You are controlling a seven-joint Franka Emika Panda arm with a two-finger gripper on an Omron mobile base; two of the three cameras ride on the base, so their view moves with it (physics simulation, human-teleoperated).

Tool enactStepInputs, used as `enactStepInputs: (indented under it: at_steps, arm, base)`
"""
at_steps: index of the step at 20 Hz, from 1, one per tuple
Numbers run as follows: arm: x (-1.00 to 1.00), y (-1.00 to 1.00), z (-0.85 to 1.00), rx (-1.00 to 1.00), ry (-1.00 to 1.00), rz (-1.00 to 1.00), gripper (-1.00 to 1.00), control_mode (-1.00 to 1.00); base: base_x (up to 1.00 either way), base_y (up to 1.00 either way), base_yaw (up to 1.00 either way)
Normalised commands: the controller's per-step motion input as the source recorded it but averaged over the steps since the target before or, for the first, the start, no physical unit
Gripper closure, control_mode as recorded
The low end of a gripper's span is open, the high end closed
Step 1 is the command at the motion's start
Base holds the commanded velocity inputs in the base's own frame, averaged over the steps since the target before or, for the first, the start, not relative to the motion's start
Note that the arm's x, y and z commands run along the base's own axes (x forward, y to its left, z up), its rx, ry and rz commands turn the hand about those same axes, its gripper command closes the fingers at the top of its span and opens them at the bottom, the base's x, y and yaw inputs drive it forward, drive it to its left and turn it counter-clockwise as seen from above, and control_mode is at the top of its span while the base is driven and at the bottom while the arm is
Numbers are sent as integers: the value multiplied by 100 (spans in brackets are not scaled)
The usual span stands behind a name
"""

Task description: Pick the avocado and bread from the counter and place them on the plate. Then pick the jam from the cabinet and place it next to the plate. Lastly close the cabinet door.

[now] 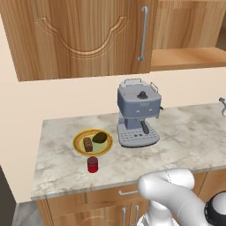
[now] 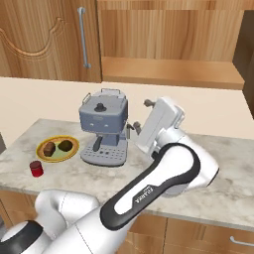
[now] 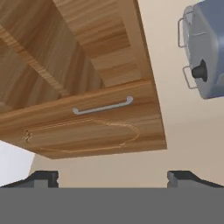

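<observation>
The plate (image 1: 77,140) (image 2: 73,149) lies on the counter (image 1: 185,137) left of the coffee machine. The bread (image 1: 88,144) (image 2: 48,148) and the avocado (image 1: 99,137) (image 2: 65,145) lie side by side on it. The jam (image 1: 92,164) (image 2: 35,168), a small red jar, stands on the counter just in front of the plate. The cabinet (image 1: 190,57) (image 2: 168,44) (image 3: 65,43) has its right compartment open, showing a bare shelf. My gripper (image 2: 140,115) (image 3: 112,179) hangs open and empty right of the coffee machine, facing the cabinet. The cabinet door is hard to make out at the frames' right edges.
A grey coffee machine (image 1: 137,114) (image 2: 103,129) (image 3: 205,52) stands mid-counter. The shut cabinet panel with arch moulding (image 1: 79,35) (image 3: 83,135) carries a silver bar handle (image 1: 143,33) (image 2: 83,37) (image 3: 103,106). My arm's elbow (image 2: 183,168) hangs over the counter's right part.
</observation>
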Motion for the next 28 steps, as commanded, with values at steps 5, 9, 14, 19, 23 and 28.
enactStepInputs:
  at_steps: [5,9,14,19,23,28]
  arm:
    - [-7,-57,-24,14,3,0,-100,-100]
    - [-6,-65,-2,14,0,0,-100,-100]
    - [-9,-74,-2,15,0,2,-100,-100]
    - [-12,-64,-9,10,0,2,-100,-100]
    - [-19,-59,-3,8,0,4,-100,-100]
    - [-5,-48,-2,5,0,4,-100,-100]
  base:
    - [0,0,0]
    - [0,0,0]
    - [0,0,0]
    - [0,0,0]
    - [0,0,0]
    - [0,0,0]
